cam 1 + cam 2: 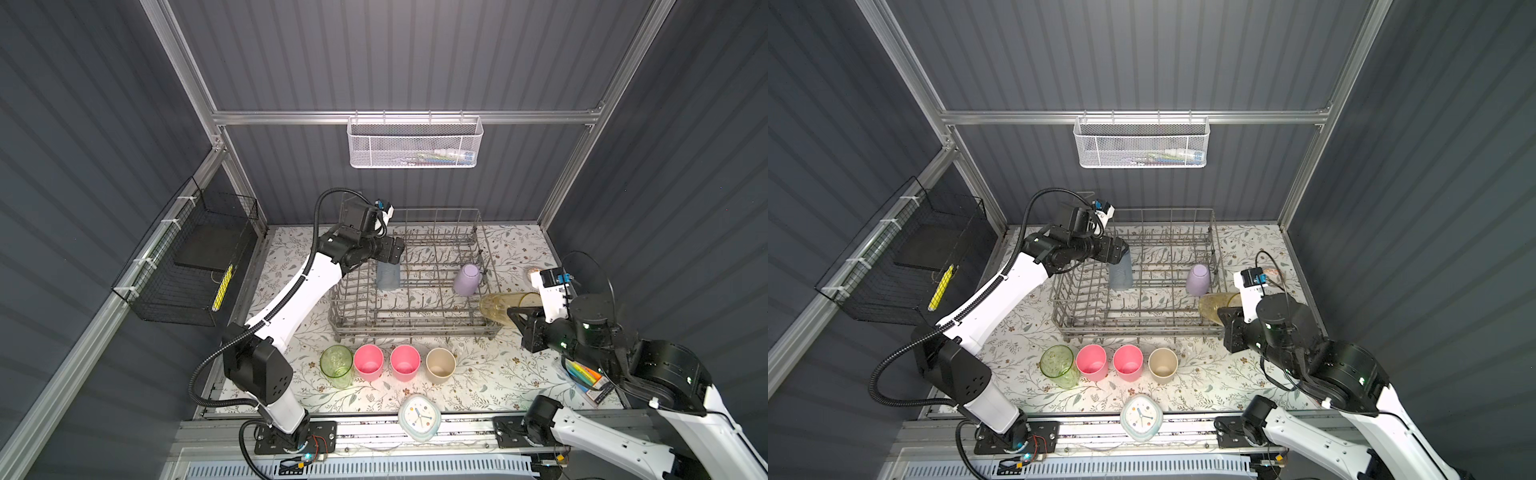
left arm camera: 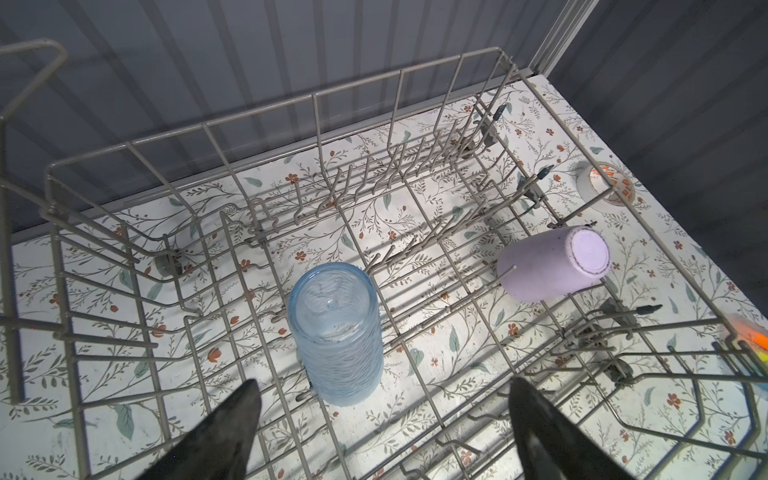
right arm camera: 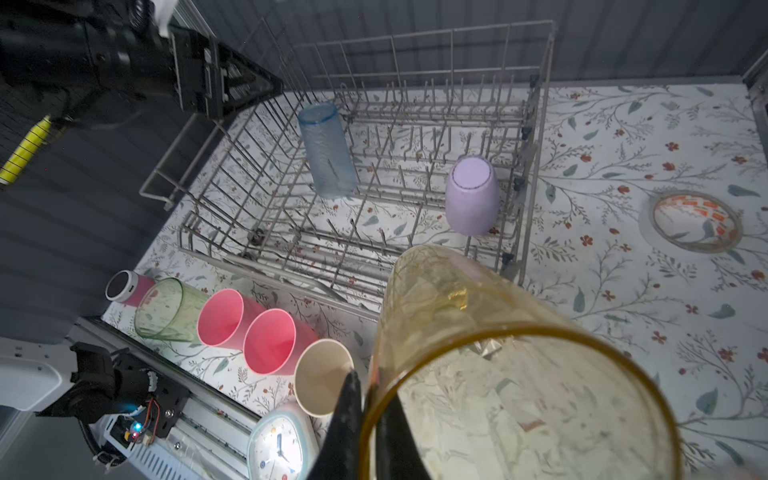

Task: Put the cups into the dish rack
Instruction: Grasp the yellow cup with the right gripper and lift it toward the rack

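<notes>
Floral table (image 1: 498, 374) bears dish rack (image 1: 411, 326), four cups (image 1: 368, 362), perhaps tape (image 3: 702, 205)

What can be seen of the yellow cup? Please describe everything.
The yellow cup is a translucent amber tumbler without handle, probably plastic, with a faintly patterned wall and a darker rim. It looks empty. It lies almost sideways in the air, base toward the dish rack, mouth away from it. The right end effector is shut on its rim, one finger inside, one outside. In both top views it hangs at the rack's front right corner; whether it touches the wire is unclear.
</notes>
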You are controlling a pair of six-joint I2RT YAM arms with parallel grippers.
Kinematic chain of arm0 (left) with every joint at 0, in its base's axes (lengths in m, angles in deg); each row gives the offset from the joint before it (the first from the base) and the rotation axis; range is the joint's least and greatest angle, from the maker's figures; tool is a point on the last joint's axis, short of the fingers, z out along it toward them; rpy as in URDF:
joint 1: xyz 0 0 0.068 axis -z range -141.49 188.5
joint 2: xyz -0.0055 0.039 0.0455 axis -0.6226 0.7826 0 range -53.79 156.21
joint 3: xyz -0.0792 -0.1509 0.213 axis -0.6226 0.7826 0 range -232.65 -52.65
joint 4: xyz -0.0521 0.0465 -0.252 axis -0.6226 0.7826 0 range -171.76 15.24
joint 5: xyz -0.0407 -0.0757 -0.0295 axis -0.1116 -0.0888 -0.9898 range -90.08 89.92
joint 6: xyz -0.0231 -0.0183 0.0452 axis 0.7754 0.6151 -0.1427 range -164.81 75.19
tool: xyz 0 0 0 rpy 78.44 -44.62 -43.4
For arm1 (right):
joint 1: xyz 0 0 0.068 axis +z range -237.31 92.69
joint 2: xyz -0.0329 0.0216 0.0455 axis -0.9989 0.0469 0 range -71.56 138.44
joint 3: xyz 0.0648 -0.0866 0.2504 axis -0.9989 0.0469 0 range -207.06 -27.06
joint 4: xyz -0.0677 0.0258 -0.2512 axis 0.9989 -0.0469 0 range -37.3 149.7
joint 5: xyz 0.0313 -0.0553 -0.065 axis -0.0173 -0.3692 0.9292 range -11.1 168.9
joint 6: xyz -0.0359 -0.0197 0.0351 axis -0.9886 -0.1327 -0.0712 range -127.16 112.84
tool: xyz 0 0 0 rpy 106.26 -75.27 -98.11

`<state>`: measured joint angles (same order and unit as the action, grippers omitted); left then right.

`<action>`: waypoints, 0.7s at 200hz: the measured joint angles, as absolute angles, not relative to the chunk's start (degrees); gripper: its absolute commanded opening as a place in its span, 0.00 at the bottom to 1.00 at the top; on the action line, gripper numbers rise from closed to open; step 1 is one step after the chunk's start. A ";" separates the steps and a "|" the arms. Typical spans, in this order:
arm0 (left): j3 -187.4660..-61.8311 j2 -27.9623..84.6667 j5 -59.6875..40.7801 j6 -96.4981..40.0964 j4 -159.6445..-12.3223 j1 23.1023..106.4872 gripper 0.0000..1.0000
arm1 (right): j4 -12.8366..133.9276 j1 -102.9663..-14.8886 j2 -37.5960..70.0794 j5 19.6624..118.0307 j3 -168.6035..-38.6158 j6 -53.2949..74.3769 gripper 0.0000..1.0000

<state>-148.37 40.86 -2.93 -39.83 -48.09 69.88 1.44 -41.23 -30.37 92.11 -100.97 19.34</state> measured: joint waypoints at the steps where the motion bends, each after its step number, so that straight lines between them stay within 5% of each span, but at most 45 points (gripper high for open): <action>1: -148.35 40.84 -2.96 -39.83 -48.11 69.88 0.93 | 1.74 -41.25 -30.44 92.11 -100.88 19.28 0.00; 64: -145.31 38.72 -10.19 -38.28 -52.62 69.88 0.93 | 15.27 -44.70 -30.87 86.60 -95.70 18.36 0.00; 140: -140.46 36.31 -21.67 -36.10 -60.29 69.88 0.96 | 32.25 -59.34 -30.59 65.21 -85.29 24.81 0.00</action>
<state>-140.46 36.31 -21.67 -36.10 -60.29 69.88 32.25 -59.34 -30.59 65.21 -85.29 24.81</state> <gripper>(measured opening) 0.955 0.083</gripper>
